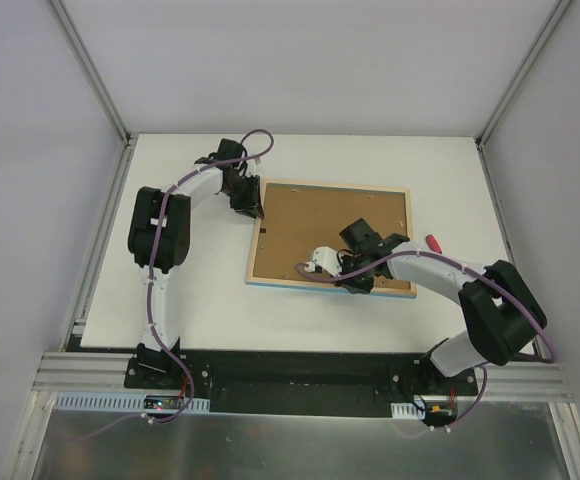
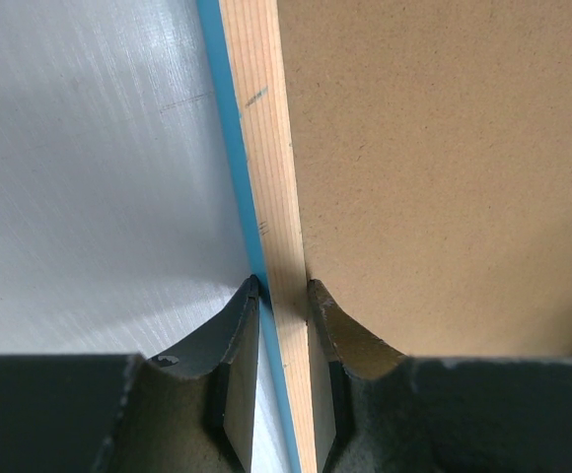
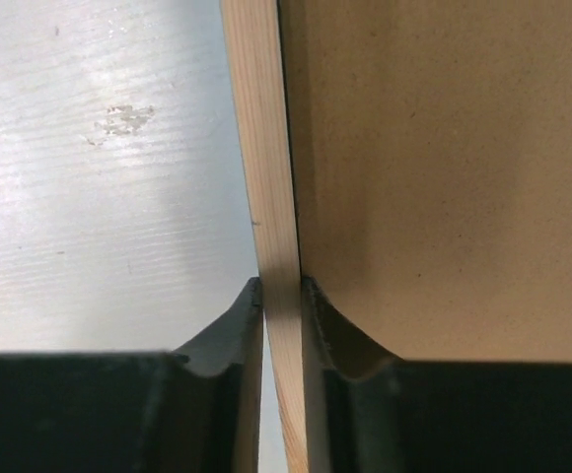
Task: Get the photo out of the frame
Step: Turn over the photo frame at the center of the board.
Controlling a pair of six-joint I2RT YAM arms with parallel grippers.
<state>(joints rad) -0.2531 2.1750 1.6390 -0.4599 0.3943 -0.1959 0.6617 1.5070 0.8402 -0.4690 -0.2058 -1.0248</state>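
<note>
The frame (image 1: 315,215) lies face down on the white table, its brown back panel up, rimmed in pale wood. A strip of its turquoise edge shows in the left wrist view beside the wood rim (image 2: 264,148). My left gripper (image 1: 253,208) is at the frame's far left corner, and its jaws (image 2: 284,286) are shut across the rim. My right gripper (image 1: 356,282) is at the frame's near edge, and its jaws (image 3: 281,283) are shut across the wood rim (image 3: 261,148). The photo is hidden under the back panel.
A small red-handled screwdriver (image 1: 433,242) lies on the table just right of the frame. The white table (image 1: 190,300) is walled by grey panels on the left, back and right. The right arm's forearm crosses the frame's near right corner.
</note>
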